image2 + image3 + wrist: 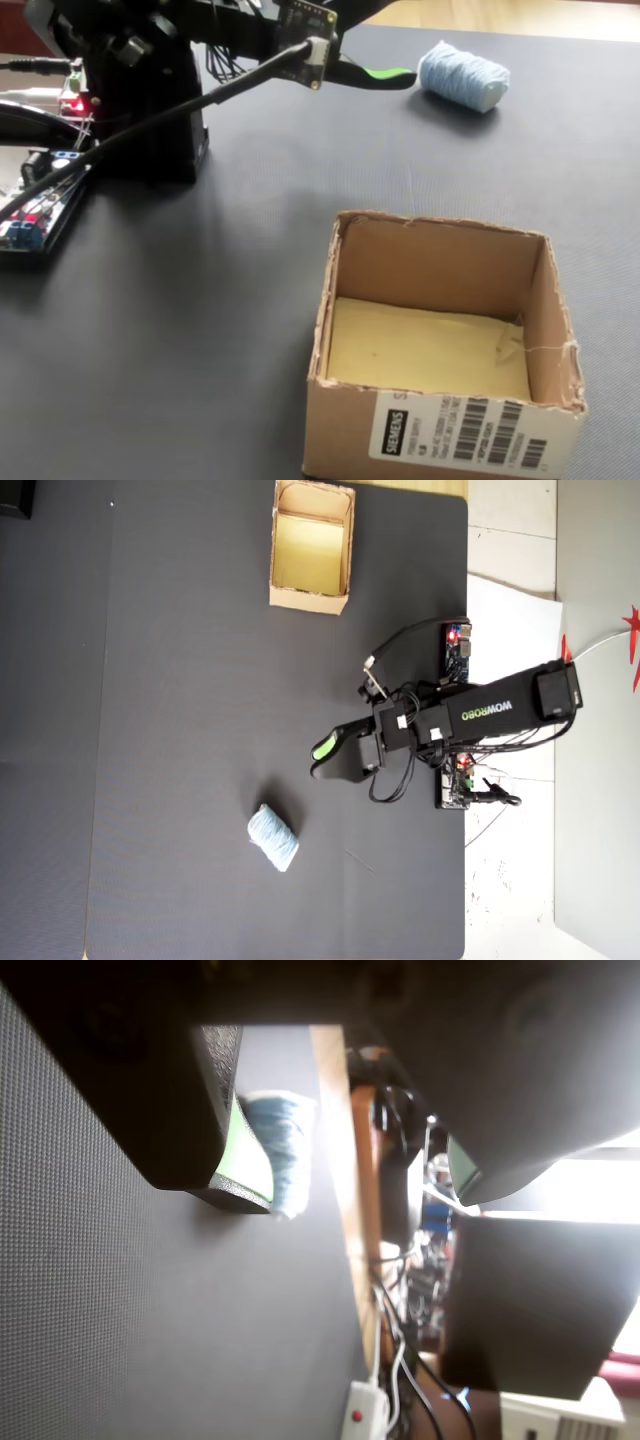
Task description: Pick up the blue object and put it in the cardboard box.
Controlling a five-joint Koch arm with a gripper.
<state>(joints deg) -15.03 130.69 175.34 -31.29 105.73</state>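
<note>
The blue object (pixel 272 837) is a pale blue bundle of wound yarn lying on the black mat, well away from the cardboard box (pixel 308 600). In the fixed view the blue object (pixel 463 75) lies at the back right, just beyond the green-padded tip of my gripper (pixel 388 74), not touching it. The cardboard box (pixel 440 430) stands open at the front, showing its bare yellowish floor. In the wrist view my gripper (pixel 355 1195) is open with a wide gap, and the blue object (pixel 282 1150) shows close to the left jaw. From overhead, my gripper (pixel 320 762) sits up and right of the bundle.
The arm's black base (pixel 140 110) and circuit boards with cables (pixel 455 650) sit at the mat's edge. Past the wooden table edge (pixel 335 1160) the wrist view shows cables, a white power strip (pixel 365 1410) and a dark box (pixel 530 1300).
</note>
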